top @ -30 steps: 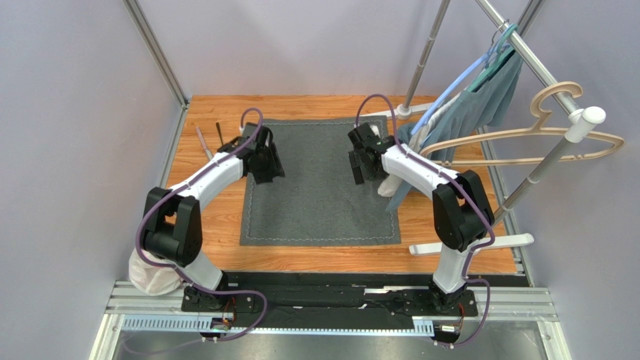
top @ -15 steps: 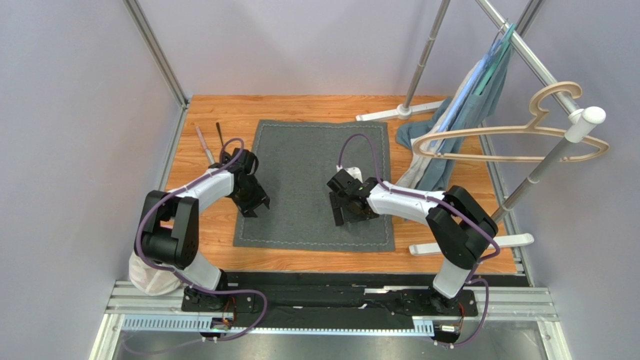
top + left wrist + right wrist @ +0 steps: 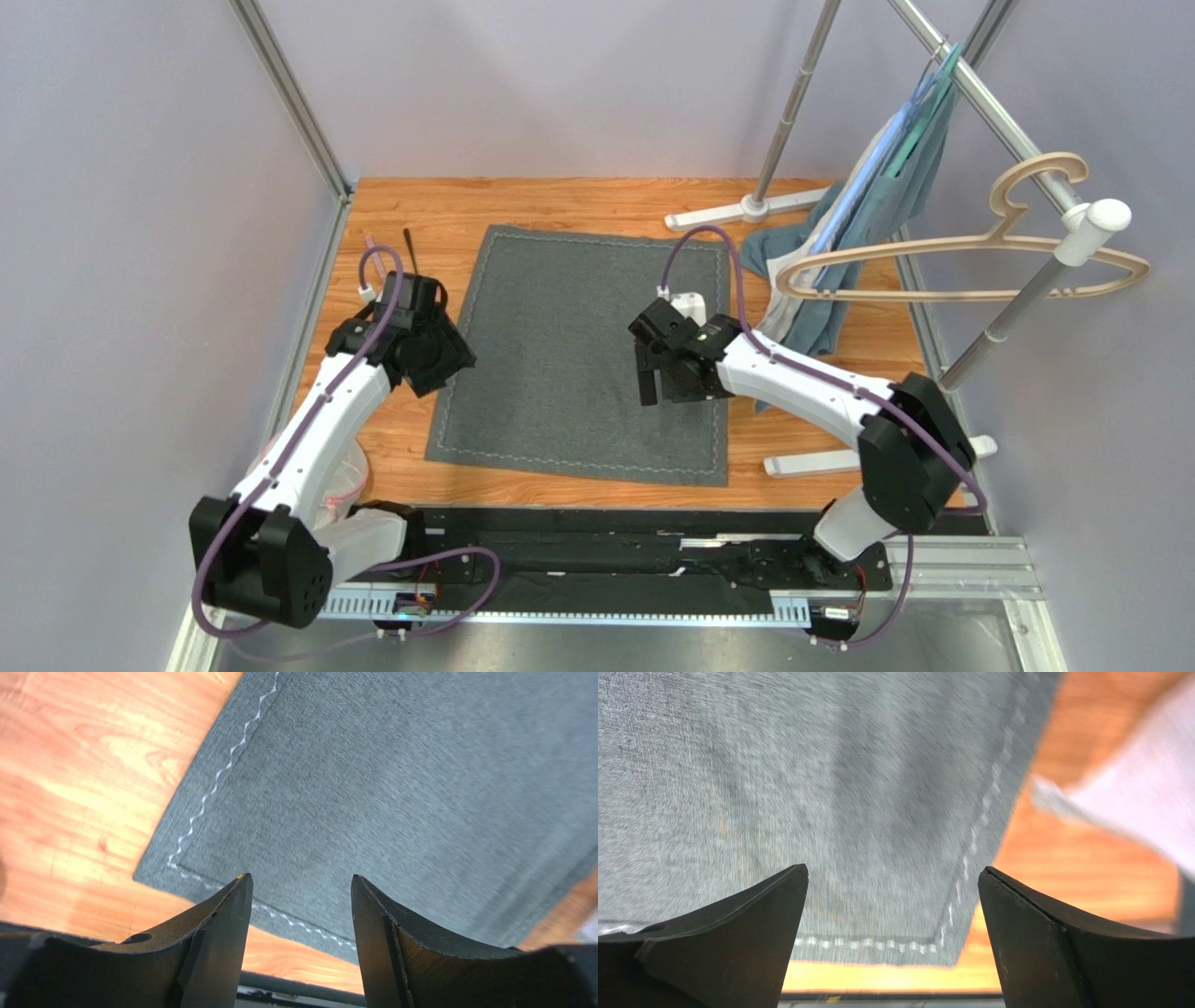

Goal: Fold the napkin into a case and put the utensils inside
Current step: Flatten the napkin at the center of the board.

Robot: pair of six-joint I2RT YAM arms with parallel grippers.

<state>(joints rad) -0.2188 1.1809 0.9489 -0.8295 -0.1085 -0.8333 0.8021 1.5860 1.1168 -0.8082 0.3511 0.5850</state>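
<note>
Left end effector (image 3: 298,882) gapes partway and right end effector (image 3: 892,871) gapes wide, both empty, over the flat napkin (image 3: 561,336)

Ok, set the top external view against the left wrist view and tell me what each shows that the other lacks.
Only the top external view shows the black spoon, the teal-grey garment, the wooden hanger and the right end effector, open over the napkin. Only the left wrist view shows the left end effector close up, jaws apart, nothing between them, facing the napkin's near left corner. Both show the napkin lying flat on the wooden table.
</note>
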